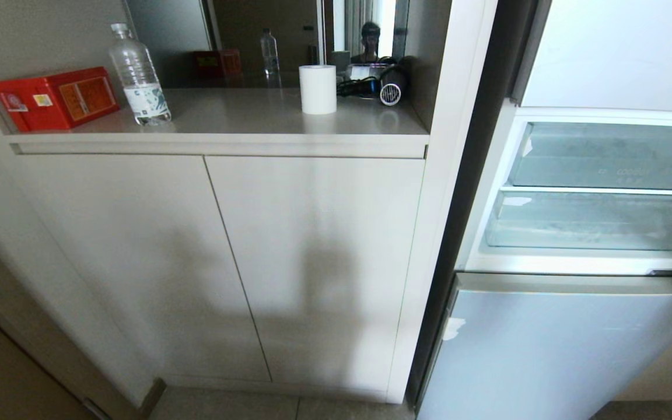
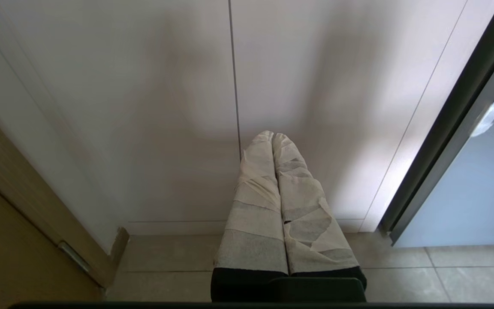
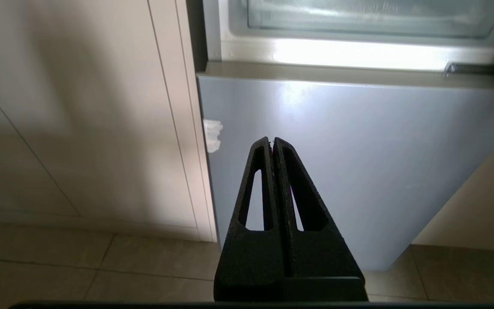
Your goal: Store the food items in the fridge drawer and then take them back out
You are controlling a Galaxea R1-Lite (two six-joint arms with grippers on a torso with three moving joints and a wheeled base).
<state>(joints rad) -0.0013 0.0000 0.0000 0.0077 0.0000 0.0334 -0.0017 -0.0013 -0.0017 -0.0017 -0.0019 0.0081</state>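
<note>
On the right, the fridge drawer (image 1: 590,224) is seen inside the open fridge (image 1: 569,265); both grippers (left (image 2: 272,136), right (image 3: 271,140)) are held low with jaws pressed together, empty.

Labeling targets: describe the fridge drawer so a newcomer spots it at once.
Start at the open fridge right of the white cabinet. Two clear containers stack inside; the drawer is the lower one. It has white tape at its front corner, while the bin above bears faint lettering.
</note>
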